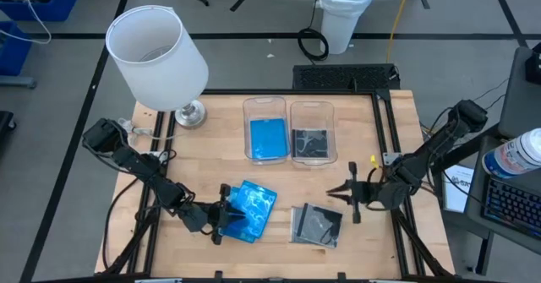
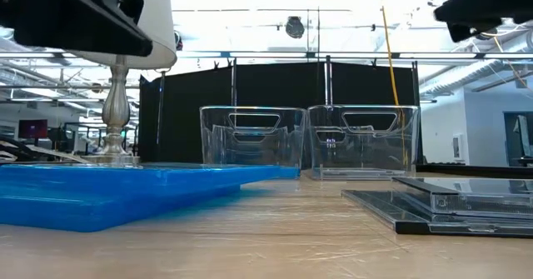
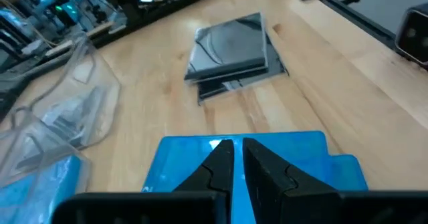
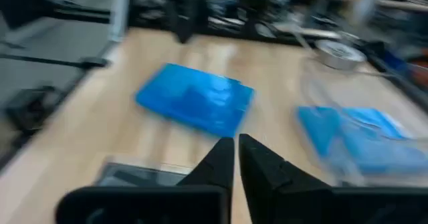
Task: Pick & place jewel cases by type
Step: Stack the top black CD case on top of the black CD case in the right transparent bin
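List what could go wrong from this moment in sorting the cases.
1. The left hand sits at the edge of a stack of blue cases; lifting one might drag or tip the other.
2. The dark cases also lie overlapped and askew, so the right hand, shut and empty above the table, may pinch two at once.
3. The bins stand touching side by side; a loose drop could land in the wrong one.

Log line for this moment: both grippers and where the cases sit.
left gripper: slightly open, at blue cases | right gripper: shut, empty, above grey cases | left bin: blue case | right bin: grey case
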{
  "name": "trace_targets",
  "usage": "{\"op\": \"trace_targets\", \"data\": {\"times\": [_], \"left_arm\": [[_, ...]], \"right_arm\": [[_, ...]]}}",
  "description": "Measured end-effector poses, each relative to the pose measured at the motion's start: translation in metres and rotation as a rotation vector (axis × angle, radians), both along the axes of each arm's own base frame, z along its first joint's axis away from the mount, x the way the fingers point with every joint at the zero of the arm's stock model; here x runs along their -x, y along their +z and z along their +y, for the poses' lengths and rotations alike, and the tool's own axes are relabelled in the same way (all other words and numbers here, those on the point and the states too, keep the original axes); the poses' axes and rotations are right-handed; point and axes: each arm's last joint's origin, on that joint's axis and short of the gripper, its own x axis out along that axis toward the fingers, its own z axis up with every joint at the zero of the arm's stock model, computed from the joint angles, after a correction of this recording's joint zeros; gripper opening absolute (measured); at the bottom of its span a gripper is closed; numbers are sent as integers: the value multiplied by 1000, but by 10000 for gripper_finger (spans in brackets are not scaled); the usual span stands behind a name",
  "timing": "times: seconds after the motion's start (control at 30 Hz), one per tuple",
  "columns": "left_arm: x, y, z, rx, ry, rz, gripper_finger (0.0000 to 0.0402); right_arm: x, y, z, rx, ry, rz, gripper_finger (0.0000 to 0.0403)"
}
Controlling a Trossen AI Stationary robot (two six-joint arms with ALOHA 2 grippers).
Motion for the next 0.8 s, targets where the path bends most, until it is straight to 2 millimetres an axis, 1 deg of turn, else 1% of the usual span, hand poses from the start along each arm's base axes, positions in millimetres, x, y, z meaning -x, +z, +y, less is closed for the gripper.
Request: {"op": "trace_targets", "data": {"times": [0.07, 0.2, 0.27, 0.33, 0.4, 0.5, 0.6, 0.67, 0.8], "left_arm": [[-1, 1, 0, 3, 22, -15, 42], [-2, 4, 1, 37, 71, -47, 42], [-4, 5, 4, 68, 121, -63, 42], [-9, 8, 6, 92, 156, -57, 42], [-22, 13, 1, 111, 139, -28, 42], [-44, 22, -16, 40, 89, 30, 42], [-72, 37, -35, -22, 64, 33, 42], [-91, 46, -46, -41, 54, 28, 42], [-127, 53, -63, -43, 45, 33, 42]], "right_arm": [[5, -7, 0, -7, 63, -23, 3], [14, -21, 3, 0, 130, -39, 5], [18, -25, 5, -23, 127, -19, 2], [22, -27, 7, -63, 100, -11, 1], [26, -27, 11, -104, 82, -11, 1], [33, -21, 19, -129, 76, 0, 1], [40, -6, 28, -122, 55, 20, 1], [43, 4, 32, -110, 50, 66, 0], [49, 24, 30, -117, 1, 177, 0]]}}
